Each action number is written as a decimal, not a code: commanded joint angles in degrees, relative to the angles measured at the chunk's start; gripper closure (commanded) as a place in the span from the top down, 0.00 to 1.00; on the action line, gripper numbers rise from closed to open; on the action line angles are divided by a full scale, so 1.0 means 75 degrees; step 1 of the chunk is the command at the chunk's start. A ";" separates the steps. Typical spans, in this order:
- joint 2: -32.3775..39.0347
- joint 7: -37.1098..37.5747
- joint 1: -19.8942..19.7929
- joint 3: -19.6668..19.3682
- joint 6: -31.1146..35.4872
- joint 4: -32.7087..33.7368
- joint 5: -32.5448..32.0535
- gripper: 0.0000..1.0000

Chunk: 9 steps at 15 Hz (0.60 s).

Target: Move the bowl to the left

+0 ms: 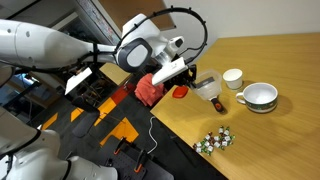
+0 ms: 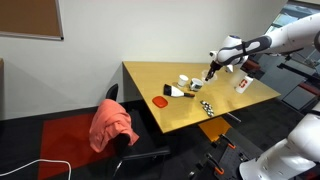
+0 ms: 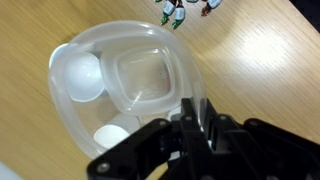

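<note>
The transparent bowl (image 3: 130,75) fills the wrist view, seen from above. My gripper (image 3: 190,118) is shut on its near rim, with the thin clear wall pinched between the two black fingers. In an exterior view the gripper (image 1: 197,78) holds the bowl (image 1: 209,91) tilted well above the wooden table (image 1: 270,140), beside the white cup. In the other exterior view the gripper (image 2: 210,72) and bowl (image 2: 207,79) are small near the table's middle. White round shapes show blurred through the bowl's wall in the wrist view.
A small white cup (image 1: 232,77) and a white bowl with green band and handle (image 1: 260,97) stand next to the held bowl. A red object (image 1: 180,92) lies near the table edge. A small multicoloured cluster (image 1: 213,141) (image 3: 185,8) lies nearer the front. An orange-draped chair (image 2: 112,125) stands off the table.
</note>
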 commanded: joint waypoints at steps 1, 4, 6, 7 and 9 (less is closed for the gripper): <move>-0.0065 -0.0058 0.0305 -0.0306 -0.0008 -0.0058 0.0094 0.13; -0.0089 -0.0056 0.0296 -0.0364 -0.0008 -0.0117 0.0087 0.13; -0.0089 -0.0056 0.0296 -0.0370 -0.0007 -0.0129 0.0086 0.03; -0.0024 -0.0058 0.0368 -0.0332 0.0089 -0.0071 0.0079 0.03; 0.0109 -0.0058 0.0561 -0.0222 0.0444 0.0118 0.0063 0.03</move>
